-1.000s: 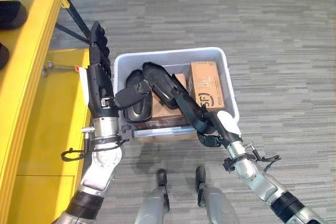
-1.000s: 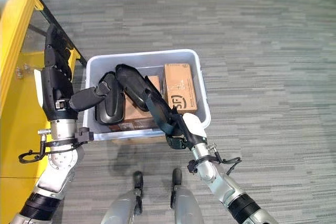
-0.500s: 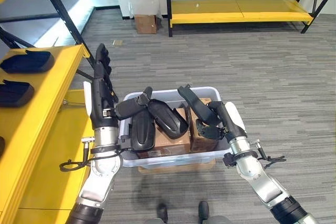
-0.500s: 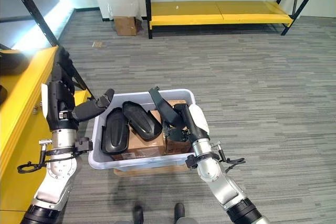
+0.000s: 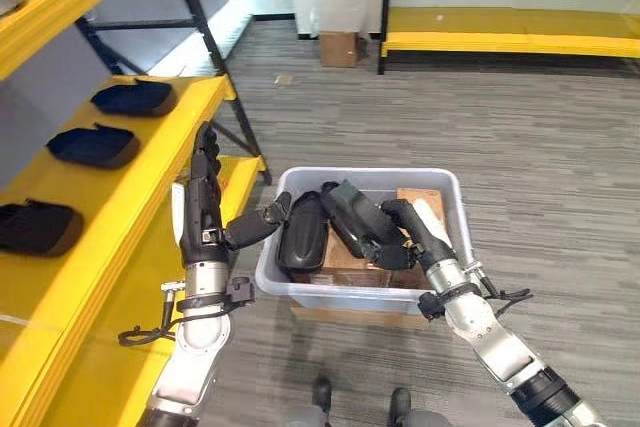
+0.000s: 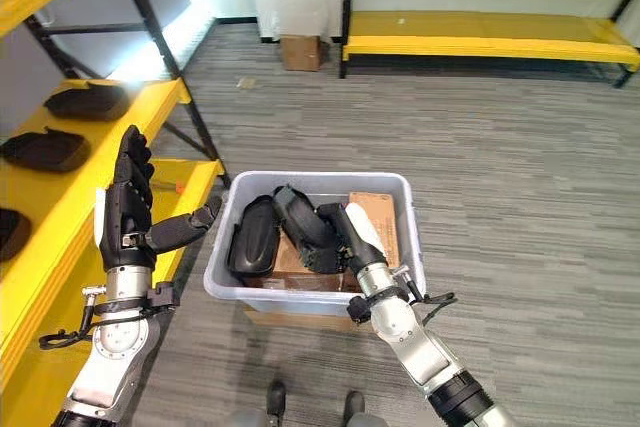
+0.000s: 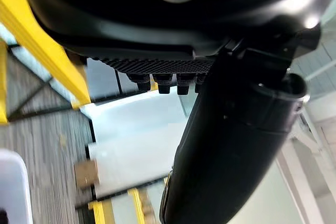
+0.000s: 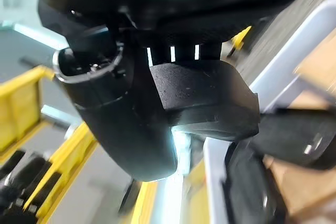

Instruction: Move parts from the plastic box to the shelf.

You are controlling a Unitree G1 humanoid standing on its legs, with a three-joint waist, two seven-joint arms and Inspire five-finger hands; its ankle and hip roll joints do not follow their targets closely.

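Warehouse or stockroom: yellow steel racking [image 5: 120,162] along walls, black moulded parts [image 5: 95,145] on shelves, cardboard box [image 5: 338,48] on grey carpet-tile floor [image 5: 520,137].

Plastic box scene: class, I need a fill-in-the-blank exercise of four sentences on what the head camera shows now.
1. The right hand is curled round a black ____ above the plastic box.
2. The left hand is raised with its fingers ____.
3. The shelf to the robot's left is coloured ____.
4. Under the black parts in the box lie brown ____ boxes.

Missing words: part; straight; yellow; cardboard
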